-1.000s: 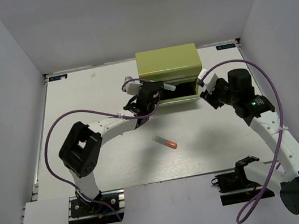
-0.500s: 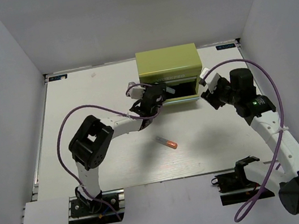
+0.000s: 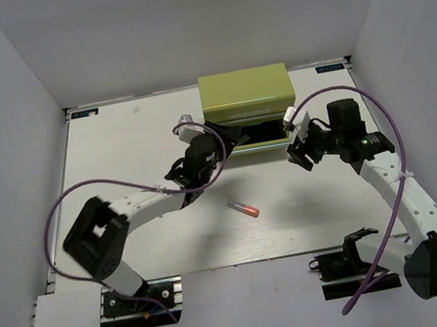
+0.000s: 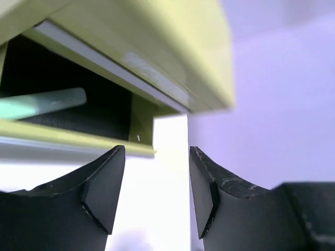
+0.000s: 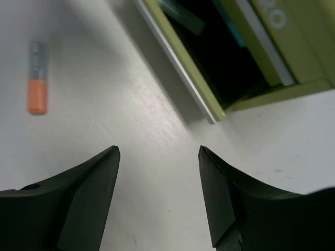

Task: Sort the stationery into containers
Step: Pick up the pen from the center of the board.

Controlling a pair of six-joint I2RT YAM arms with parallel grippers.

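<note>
The highlighter (image 3: 244, 207) lies flat on the table (image 3: 115, 147), in front of the chest (image 3: 244, 92) and apart from it. It is probably light, rigid, smooth plastic that rolls easily, so grip it across the barrel at mid-length. Jaws of the left gripper (image 4: 157, 157) and right gripper (image 5: 159, 151) stand apart, empty.

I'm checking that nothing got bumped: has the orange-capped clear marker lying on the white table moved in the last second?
No. The orange-capped clear marker lies at the same spot and angle in front of the yellow-green metal chest.
</note>
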